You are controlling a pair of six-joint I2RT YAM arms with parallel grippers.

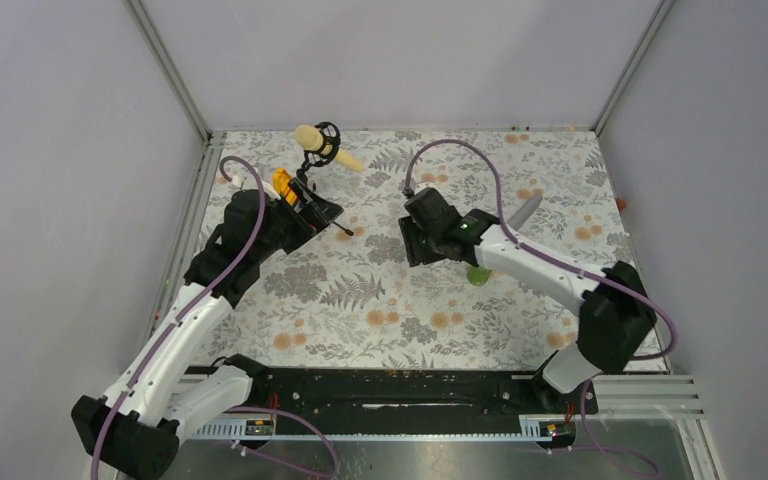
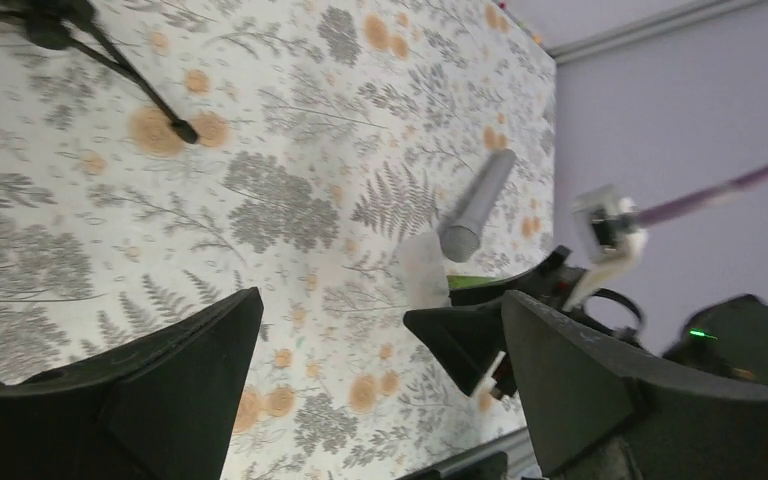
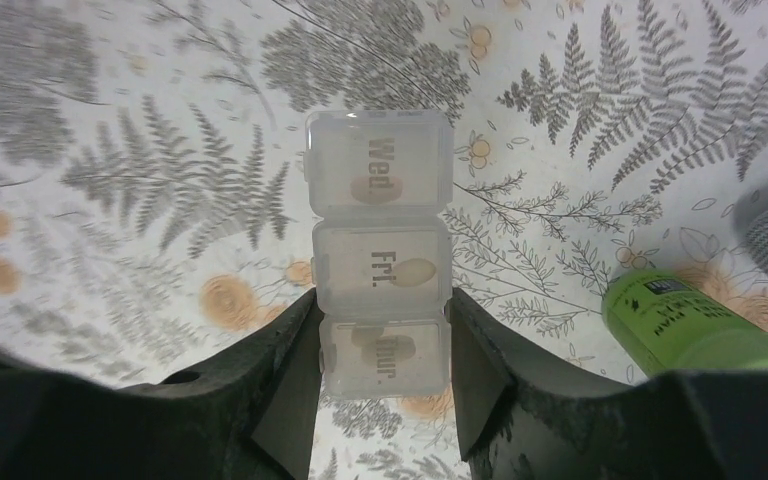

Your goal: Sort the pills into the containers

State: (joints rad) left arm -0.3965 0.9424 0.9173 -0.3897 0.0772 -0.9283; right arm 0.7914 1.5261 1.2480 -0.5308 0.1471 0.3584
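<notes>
The right gripper (image 3: 383, 302) is clamping a clear pill organizer (image 3: 380, 250), its two black fingers pressing against both sides of the nearest compartment, the one marked "Thur."; the compartments marked "Fri." and "Wed." are sticking out beyond the fingertips in a straight row. Pills (image 3: 415, 270) are showing through the cloudy plastic, two in the "Thur." compartment and one in each of the others. The organizer is hanging right of the middle of the fern-and-flower mat (image 1: 360, 330), lifted clear above it. A green bottle (image 3: 685, 325) is lying just to the right of that gripper, and a grey cylinder (image 1: 525, 212) is lying a little farther back on the same side. The left gripper (image 2: 380, 300) is holding its fingers wide apart with only bare mat between them, and it is reaching toward the far left part of the mat. There, an orange object (image 1: 282, 182) is sitting beside the left arm's wrist, and a black tripod stand (image 1: 322, 150) is carrying a cream-coloured, microphone-like piece (image 1: 310, 135) near the back edge.
</notes>
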